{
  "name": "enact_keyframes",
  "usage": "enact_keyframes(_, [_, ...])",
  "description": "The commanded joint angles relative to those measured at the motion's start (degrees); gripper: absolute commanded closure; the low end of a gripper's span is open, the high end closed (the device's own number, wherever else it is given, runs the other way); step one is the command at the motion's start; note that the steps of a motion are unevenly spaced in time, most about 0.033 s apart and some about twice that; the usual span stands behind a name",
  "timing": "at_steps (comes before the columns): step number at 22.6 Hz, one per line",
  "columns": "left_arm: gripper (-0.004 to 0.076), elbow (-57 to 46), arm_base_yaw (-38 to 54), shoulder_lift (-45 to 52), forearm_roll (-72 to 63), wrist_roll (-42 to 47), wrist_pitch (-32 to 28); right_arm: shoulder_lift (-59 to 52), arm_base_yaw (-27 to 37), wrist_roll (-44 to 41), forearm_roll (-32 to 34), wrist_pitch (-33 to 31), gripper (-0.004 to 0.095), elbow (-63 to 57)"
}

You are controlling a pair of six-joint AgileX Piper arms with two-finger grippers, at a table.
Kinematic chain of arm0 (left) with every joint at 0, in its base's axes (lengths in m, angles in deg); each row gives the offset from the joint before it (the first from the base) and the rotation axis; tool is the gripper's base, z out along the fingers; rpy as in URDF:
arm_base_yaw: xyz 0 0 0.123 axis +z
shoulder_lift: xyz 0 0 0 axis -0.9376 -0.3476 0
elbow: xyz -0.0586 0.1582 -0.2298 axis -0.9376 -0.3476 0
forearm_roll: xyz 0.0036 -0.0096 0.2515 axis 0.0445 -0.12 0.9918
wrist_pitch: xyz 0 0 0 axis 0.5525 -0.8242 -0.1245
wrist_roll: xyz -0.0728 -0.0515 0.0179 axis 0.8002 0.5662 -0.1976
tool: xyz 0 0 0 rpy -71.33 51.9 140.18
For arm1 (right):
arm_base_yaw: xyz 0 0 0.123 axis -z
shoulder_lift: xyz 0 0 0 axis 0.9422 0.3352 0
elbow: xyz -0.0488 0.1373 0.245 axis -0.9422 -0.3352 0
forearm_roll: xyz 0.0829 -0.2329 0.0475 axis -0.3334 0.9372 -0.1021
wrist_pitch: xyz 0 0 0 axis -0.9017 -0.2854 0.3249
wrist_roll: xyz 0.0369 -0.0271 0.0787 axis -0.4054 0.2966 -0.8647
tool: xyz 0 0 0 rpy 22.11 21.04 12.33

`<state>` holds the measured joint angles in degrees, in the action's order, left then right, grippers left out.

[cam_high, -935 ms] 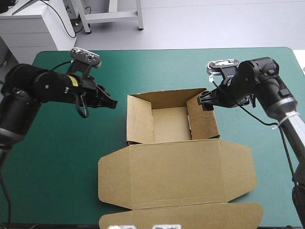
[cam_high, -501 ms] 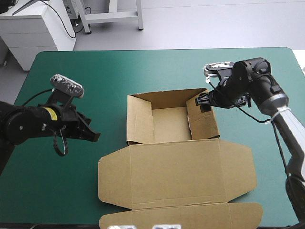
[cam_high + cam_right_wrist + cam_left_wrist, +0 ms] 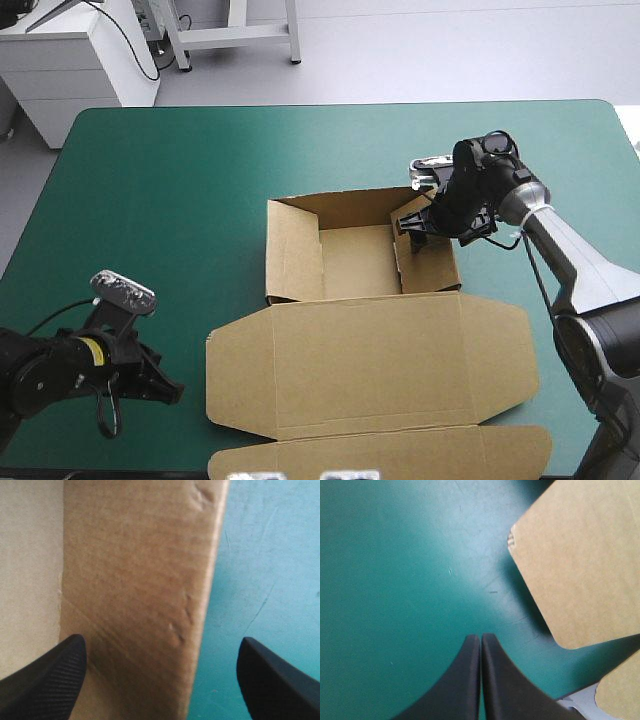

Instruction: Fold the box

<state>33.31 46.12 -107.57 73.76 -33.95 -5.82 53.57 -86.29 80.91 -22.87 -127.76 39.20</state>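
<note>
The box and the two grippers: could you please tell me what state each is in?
Brown board box: open tray, walls raised, lid flat on the table.
Left gripper of black fingers: shut, empty, clear of the box.
Right gripper of black fingers: open, astride the box's right wall.

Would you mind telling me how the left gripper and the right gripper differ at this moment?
The left black fin-fingered gripper has its jaws shut; the right black fin-fingered gripper has them open. The left one hangs over bare teal-green cover beside the flat lid of the brown board box; the right one straddles the box's raised right wall. Neither grips anything.
</note>
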Motion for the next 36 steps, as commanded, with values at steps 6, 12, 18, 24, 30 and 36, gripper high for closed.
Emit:
enact_keyframes(6, [0.0732,-6.9,0.0,8.3,-0.5,1.9,0.0,-2.0,0.1,0.6,-0.1,1.4,0.0673,1.8])
enact_keyframes(12, [0.0732,-7.0,0.0,8.3,-0.2,3.2,-0.1,-2.0,0.3,2.8,0.7,1.9,0.0928,1.8])
enact_keyframes(18, [0.0732,-7.6,0.0,7.9,0.6,6.2,2.2,-2.5,6.9,4.2,2.2,3.2,0.0928,2.0])
enact_keyframes(24, [0.0732,-12.2,0.0,7.2,2.5,6.2,1.5,-2.6,19.5,5.9,3.8,5.2,0.0928,9.5])
enact_keyframes(30, [0.0732,-12.2,0.0,7.2,2.3,6.2,1.4,-2.0,29.5,6.3,4.8,10.0,0.0928,10.9])
enact_keyframes(36, [0.0732,-12.2,0.0,7.2,2.3,6.2,1.4,1.7,37.7,5.7,4.5,10.1,0.0928,10.9])
